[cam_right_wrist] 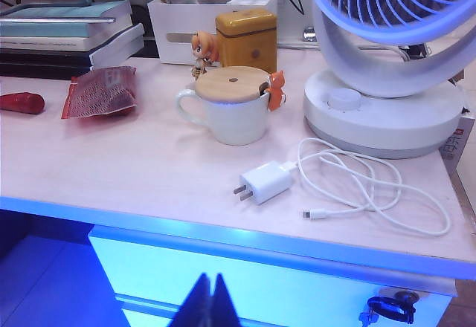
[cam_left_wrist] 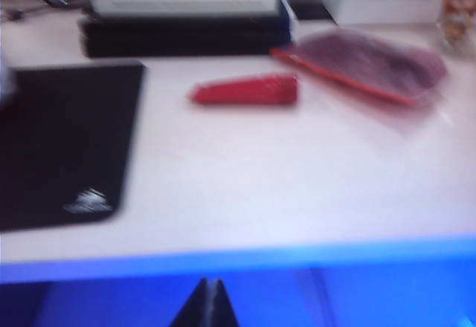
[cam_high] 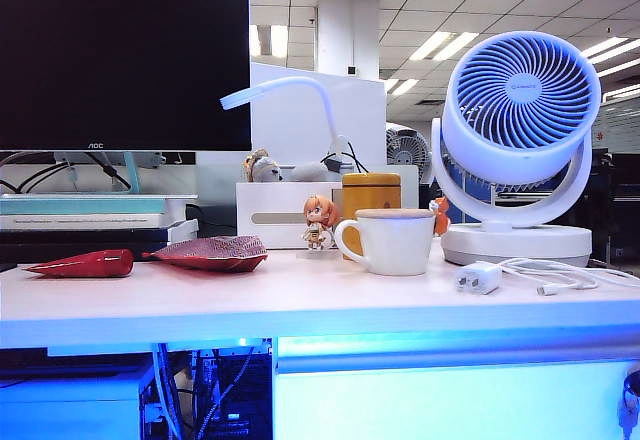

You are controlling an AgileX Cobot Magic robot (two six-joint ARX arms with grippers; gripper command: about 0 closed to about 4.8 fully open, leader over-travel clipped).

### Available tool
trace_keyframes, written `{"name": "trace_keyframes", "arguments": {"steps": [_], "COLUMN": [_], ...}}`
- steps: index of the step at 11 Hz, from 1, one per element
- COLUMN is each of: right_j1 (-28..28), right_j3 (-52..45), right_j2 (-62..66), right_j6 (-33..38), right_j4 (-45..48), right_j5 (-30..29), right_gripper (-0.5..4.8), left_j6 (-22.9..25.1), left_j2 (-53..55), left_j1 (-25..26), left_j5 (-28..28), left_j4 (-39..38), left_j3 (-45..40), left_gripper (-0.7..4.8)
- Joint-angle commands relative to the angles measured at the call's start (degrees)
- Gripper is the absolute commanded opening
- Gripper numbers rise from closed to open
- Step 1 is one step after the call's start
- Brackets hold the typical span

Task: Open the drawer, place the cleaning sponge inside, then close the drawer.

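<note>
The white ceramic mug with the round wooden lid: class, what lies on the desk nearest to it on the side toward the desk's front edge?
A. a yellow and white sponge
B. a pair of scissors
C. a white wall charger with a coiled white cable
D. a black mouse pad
C: in the right wrist view, the white wall charger with its coiled cable lies just in front of the lidded white mug.

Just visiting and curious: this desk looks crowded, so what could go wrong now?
The wide bluish-white drawer front has no handle, so the shut right gripper before it, or the shut left gripper higher than the desk edge, might slip. The white charger and its loose cable near that edge could snag.
</note>
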Motion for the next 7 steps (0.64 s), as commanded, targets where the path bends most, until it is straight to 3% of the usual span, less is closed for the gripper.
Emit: {"name": "trace_keyframes", "arguments": {"steps": [1,7], "right_j1": [0.07,0.07], "right_j3": [0.28,0.28], "right_j2": [-0.02,-0.02], "right_j6": [-0.15,-0.15], "right_j4": [0.76,0.72], "right_j5": [-0.33,-0.31], "right_gripper": [-0.01,-0.01], "left_j6": [4.00,3.93], "left_j2": [-2.56,-2.56], "left_j1": [1.14,1.09], "left_j5": [-1.25,-0.55], "left_j4": [-1.16,-0.90], "left_j3": [-0.24,-0.24], "left_gripper": [-0.06,-0.01]}}
